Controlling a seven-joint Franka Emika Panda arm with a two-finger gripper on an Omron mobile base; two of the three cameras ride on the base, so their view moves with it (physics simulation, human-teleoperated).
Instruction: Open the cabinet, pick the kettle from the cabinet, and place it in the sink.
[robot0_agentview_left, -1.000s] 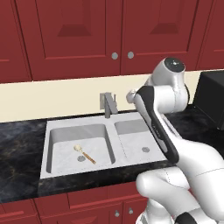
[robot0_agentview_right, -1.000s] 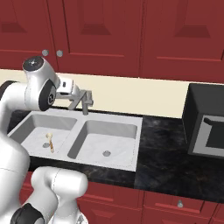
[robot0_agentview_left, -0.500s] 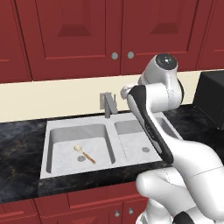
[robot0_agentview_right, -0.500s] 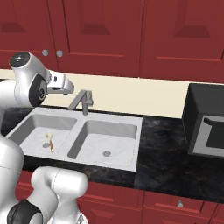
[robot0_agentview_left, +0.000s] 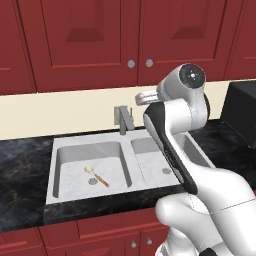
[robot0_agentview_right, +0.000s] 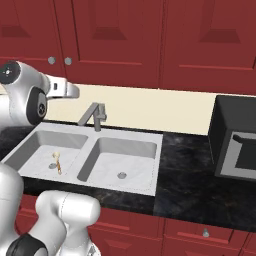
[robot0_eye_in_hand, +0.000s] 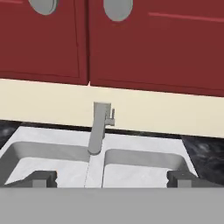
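flanking views, shared sink (robot0_agentview_left: 90, 165)

glossy white arm (robot0_agentview_left: 200, 175) of rounded segments — dark bands at the joints, a round grey cap (robot0_agentview_left: 192, 75) on one, seemingly ringed — small dark fingertips (robot0_eye_in_hand: 41, 178).

Closed cabinet above an open sink, with clear wall space between them.

Taking the faucet (robot0_agentview_left: 123, 119) as landmark: directly above it, both doors of the cabinet (robot0_agentview_left: 135, 35) are shut, blocking access inside. Between them lies bare cream wall, open for passage. Below the faucet, the sink (robot0_agentview_left: 75, 147) basins are open, apart from a small spoon (robot0_agentview_left: 96, 175) in the left one. Far right stands a black microwave (robot0_agentview_right: 235, 139).
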